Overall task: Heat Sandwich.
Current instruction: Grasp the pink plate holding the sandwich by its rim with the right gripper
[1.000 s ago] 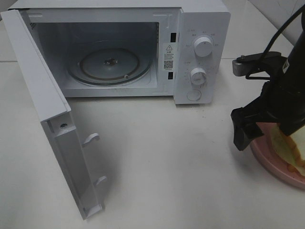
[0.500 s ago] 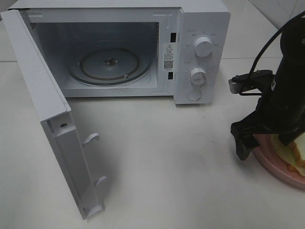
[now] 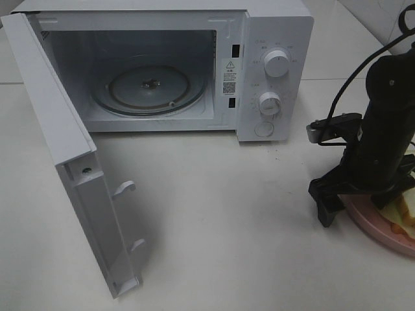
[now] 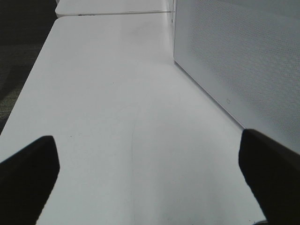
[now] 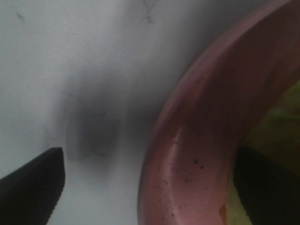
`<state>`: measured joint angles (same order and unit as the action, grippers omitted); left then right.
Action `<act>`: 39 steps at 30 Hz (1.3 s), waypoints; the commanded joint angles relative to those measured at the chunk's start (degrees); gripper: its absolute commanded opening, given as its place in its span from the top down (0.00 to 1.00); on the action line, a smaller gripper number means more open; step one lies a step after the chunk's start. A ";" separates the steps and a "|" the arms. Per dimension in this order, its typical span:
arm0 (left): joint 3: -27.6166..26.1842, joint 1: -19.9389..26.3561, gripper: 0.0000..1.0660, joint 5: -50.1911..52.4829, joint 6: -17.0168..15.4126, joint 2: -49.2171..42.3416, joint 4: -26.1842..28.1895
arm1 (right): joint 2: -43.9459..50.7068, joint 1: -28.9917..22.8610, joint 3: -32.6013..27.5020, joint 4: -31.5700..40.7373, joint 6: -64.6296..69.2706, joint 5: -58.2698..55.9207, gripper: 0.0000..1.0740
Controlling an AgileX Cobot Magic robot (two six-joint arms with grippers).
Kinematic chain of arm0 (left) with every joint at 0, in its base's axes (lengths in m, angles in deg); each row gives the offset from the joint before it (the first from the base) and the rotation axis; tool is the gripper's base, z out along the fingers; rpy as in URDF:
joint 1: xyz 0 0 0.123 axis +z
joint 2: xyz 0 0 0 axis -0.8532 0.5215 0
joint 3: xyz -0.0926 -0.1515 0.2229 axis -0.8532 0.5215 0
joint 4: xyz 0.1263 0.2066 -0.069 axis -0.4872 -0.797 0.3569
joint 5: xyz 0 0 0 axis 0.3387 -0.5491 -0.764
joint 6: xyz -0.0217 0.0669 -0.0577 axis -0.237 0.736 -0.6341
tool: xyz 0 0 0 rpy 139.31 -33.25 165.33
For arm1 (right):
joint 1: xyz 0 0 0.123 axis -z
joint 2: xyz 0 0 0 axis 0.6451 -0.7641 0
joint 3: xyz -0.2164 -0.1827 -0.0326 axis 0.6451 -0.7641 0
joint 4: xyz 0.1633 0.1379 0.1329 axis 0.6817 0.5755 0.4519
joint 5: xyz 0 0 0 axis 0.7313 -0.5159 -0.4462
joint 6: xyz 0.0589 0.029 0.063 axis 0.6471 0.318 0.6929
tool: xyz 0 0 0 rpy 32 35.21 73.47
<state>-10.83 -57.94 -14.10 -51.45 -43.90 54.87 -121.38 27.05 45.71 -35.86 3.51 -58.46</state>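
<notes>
The right gripper [image 3: 360, 201] is hanging at the right edge of the overhead view, pointing down with its jaws spread wide and gripping nothing. It is straddling the rim of a pink plate [image 3: 379, 227]: one black finger [image 3: 324, 208] is standing outside the rim over the table, and the other is sitting over the inside of the plate. Whether either finger is touching the plate cannot be told. The right wrist camera is showing the same gripper [image 5: 150, 187] with the curved pink rim [image 5: 187, 154] running between its two dark fingertips.

The sandwich [image 3: 405, 210] is lying on that plate in the lower right corner of the overhead view, partly hidden by the arm and cut off by the frame edge. White bread and a pale yellow-green filling are showing.

The left gripper [image 4: 150, 183] is appearing only in its own wrist view, wide open and empty, hovering over the bare white table [image 4: 117, 93] next to a white dotted panel [image 4: 243, 61].

A white microwave [image 3: 275, 39] is filling the upper left and middle of the overhead view. Its door [image 3: 58, 129] is swinging fully open toward the lower left, and a round glass tray [image 3: 149, 87] is sitting inside with nothing on it. Two round knobs [image 3: 277, 63] are stacked on the front panel.
</notes>
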 commanded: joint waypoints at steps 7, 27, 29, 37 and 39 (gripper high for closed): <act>0.29 0.11 0.03 0.97 -0.17 -1.55 0.57 | -2.06 0.11 0.17 -0.17 0.57 1.38 0.16; 0.29 0.11 0.03 0.97 -0.17 -1.55 0.57 | -2.06 0.11 0.17 -1.32 1.26 -0.17 1.00; 0.29 0.11 0.03 0.97 -0.17 -1.55 0.57 | -2.06 0.11 0.17 -1.49 1.43 -0.23 1.00; 0.29 0.11 0.03 0.97 -0.17 -1.55 0.57 | -2.06 0.11 0.17 -1.55 2.35 -0.57 1.00; 0.29 0.11 0.03 0.97 -0.17 -1.55 0.57 | -2.06 0.11 0.17 -1.55 2.35 -0.57 1.00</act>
<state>-10.83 -57.94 -14.10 -51.45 -43.90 54.87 -122.81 27.05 46.23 -37.40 5.74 -59.03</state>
